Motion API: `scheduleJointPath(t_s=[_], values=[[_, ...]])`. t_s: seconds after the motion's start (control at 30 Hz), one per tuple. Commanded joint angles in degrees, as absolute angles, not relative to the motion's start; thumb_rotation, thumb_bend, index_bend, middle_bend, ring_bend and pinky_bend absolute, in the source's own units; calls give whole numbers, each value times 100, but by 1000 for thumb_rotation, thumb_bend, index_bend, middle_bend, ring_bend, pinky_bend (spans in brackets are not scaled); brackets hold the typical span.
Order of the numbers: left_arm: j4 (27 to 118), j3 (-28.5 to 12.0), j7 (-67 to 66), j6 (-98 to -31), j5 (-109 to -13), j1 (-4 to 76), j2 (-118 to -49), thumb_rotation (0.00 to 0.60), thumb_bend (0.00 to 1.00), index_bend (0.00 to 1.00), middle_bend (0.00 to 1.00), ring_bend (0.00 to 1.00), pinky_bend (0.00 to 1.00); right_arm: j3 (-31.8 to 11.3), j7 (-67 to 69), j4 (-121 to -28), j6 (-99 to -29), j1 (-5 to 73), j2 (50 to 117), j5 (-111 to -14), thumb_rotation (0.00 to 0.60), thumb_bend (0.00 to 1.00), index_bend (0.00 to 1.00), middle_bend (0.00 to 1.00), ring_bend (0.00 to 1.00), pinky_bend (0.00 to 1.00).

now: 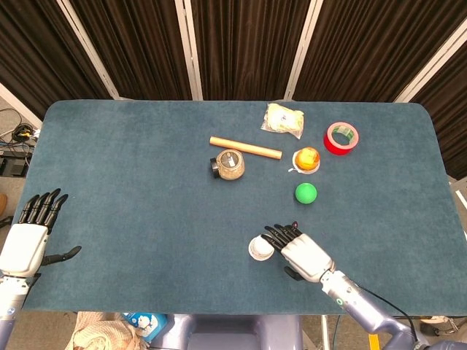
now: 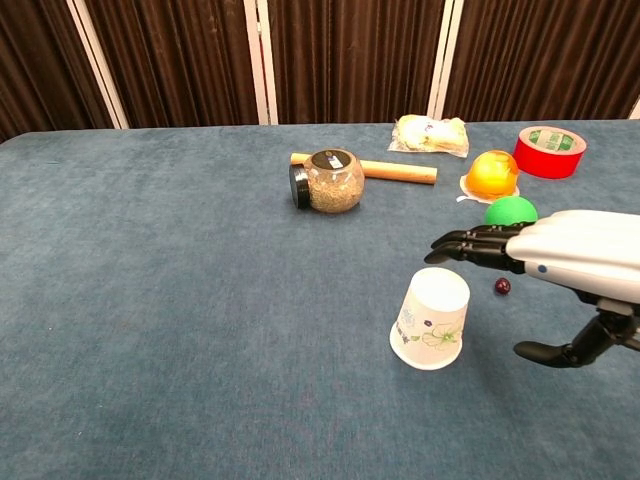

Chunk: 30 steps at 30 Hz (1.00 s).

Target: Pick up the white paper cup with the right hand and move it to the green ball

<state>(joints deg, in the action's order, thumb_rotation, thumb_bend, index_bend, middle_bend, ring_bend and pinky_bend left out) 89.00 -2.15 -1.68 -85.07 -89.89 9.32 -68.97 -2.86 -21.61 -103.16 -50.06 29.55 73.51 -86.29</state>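
Observation:
The white paper cup [image 1: 260, 247] [image 2: 432, 318] stands upside down on the blue table near its front edge, with a green leaf print on its side. My right hand [image 1: 300, 250] [image 2: 560, 257] hovers just right of the cup, fingers spread and stretched out over its top, thumb hanging low; it holds nothing. The green ball [image 1: 306, 192] [image 2: 510, 210] lies behind the hand, partly hidden by it in the chest view. My left hand [image 1: 29, 235] hovers at the table's front left corner, fingers apart and empty.
A small dark bead [image 2: 502, 286] lies right of the cup. Farther back are a jar on its side [image 1: 229, 164], a wooden rod [image 1: 245, 148], an orange jelly cup [image 1: 306, 159], a red tape roll [image 1: 341, 138] and a plastic packet [image 1: 283, 119].

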Motion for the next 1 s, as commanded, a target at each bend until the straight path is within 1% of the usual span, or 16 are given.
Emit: scheduleJointPath(t_s=[0.03, 0.27, 0.37, 0.43, 0.5, 0.6, 0.63, 0.7, 0.83, 1.0], values=[[8899, -215, -167, -8501, -8985, 934, -6896, 600, 21, 0, 0, 0, 0, -326, -2311, -10281, -4951, 3029, 7481, -8416, 600, 381, 0, 0, 0, 139], [8906, -215, -154, -8499, -8980, 936, -6894, 600, 21, 0, 0, 0, 0, -341, -2573, -10216, -4928, 3149, 7725, -8110, 600, 387, 0, 0, 9, 161], [8905, -214, -147, -8500, -8978, 935, -6890, 600, 21, 0, 0, 0, 0, -335, -2676, -10206, -4947, 3186, 7809, -7998, 600, 470, 0, 3, 60, 212], [8904, -214, -144, -8497, -8977, 937, -6890, 600, 21, 0, 0, 0, 0, -328, -2734, -10191, -4964, 3206, 7857, -7930, 600, 540, 6, 35, 103, 256], [8905, -211, -142, -8500, -8981, 935, -6889, 600, 21, 0, 0, 0, 0, -312, -2803, -10166, -4979, 3225, 7899, -7865, 600, 579, 54, 104, 157, 310], [8906, -209, -140, -8501, -8983, 935, -6889, 600, 21, 0, 0, 0, 0, -302, -2881, -10131, -5012, 3244, 7957, -7767, 600, 596, 170, 206, 250, 397], [8907, -209, -140, -8503, -8984, 935, -6889, 600, 21, 0, 0, 0, 0, -296, -2909, -10120, -5034, 3247, 7979, -7746, 600, 596, 207, 237, 278, 416], [8907, -210, -141, -8503, -8982, 935, -6888, 600, 21, 0, 0, 0, 0, -283, -2949, -10108, -5080, 3254, 8013, -7722, 600, 597, 243, 270, 316, 429], [8905, -210, -145, -8501, -8979, 937, -6890, 600, 21, 0, 0, 0, 0, -262, -2967, -10134, -5154, 3270, 8030, -7702, 600, 597, 280, 291, 349, 430], [8905, -214, -150, -8497, -8969, 938, -6893, 600, 21, 0, 0, 0, 0, -251, -3000, -10237, -5223, 3300, 7961, -7680, 600, 597, 285, 296, 354, 430]])
